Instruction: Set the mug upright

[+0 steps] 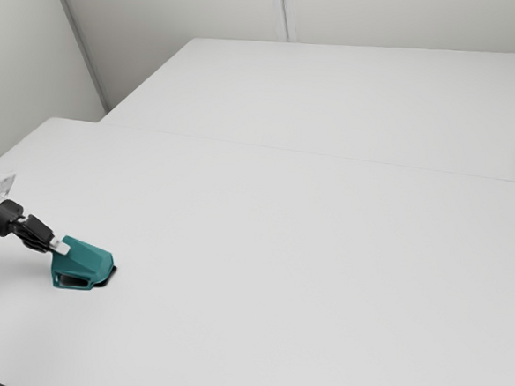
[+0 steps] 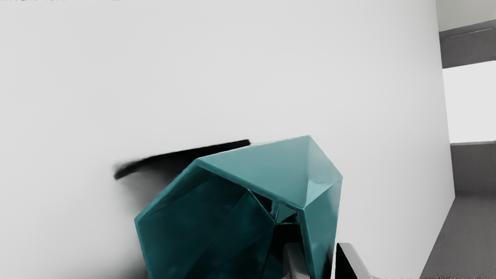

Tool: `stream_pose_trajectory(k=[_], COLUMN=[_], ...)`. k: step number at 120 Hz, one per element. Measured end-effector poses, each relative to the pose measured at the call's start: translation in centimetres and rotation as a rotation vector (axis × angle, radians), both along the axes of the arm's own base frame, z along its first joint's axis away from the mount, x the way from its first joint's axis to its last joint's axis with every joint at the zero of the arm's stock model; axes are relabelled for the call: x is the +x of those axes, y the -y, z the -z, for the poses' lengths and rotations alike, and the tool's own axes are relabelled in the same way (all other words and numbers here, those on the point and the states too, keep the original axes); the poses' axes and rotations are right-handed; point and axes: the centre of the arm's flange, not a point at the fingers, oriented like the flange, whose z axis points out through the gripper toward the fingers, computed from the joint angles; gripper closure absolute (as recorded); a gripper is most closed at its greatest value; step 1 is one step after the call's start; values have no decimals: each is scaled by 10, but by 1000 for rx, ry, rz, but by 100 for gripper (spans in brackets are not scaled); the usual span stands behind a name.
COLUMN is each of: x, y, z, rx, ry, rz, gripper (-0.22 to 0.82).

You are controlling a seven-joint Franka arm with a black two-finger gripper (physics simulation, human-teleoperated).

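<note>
Claw (image 1: 60, 246), apparently open, straddles one wall of the teal mug (image 1: 85, 258).

A teal mug (image 1: 85, 257) with flat, angular facets and a shaded, hollow inside. It is tipped over at a slant on the white table (image 1: 307, 249), toward 8 o'clock from the exterior view's center. There, a dark opening framed in teal shows along its 6 o'clock side. In the wrist view, its wide, many-cornered mouth faces the camera.
</note>
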Motion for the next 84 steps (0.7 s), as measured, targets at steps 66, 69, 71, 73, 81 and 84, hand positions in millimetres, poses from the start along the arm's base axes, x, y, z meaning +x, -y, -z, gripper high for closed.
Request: stream_pose_trajectory(k=[66, 69, 71, 73, 81, 84], x=[28, 32, 35, 37, 46, 51], y=[47, 53, 57, 62, 78, 84], z=[-82, -90, -96, -101, -121, -126], rx=[27, 52, 71, 90, 176, 209], ry=[162, 168, 172, 175, 180, 177], rz=[145, 165, 179, 192, 243, 263], gripper=[78, 78, 78, 78, 79, 79])
